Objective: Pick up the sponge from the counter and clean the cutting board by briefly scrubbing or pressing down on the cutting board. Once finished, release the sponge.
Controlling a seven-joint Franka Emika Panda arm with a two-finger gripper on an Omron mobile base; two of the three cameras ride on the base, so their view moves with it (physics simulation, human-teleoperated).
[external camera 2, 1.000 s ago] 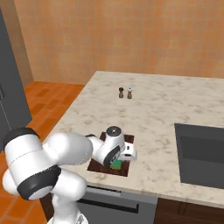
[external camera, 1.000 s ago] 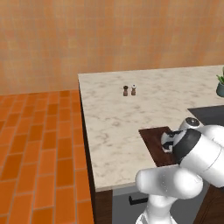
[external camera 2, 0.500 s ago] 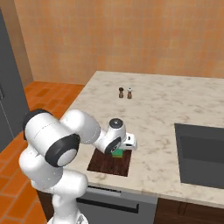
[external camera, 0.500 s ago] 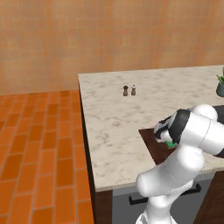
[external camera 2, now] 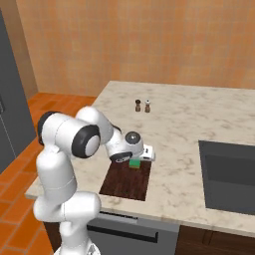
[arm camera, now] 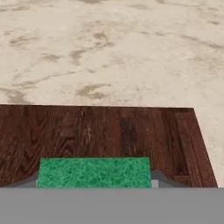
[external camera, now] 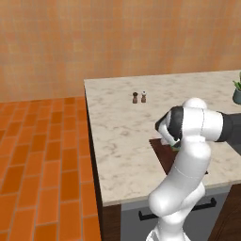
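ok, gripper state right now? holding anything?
Gripper: closed on the sponge, which it holds over the cutting board.

Sponge above board (counter beneath)

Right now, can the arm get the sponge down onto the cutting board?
Probably yes: the end effector holds the sponge directly over the cutting board, with nothing in between.
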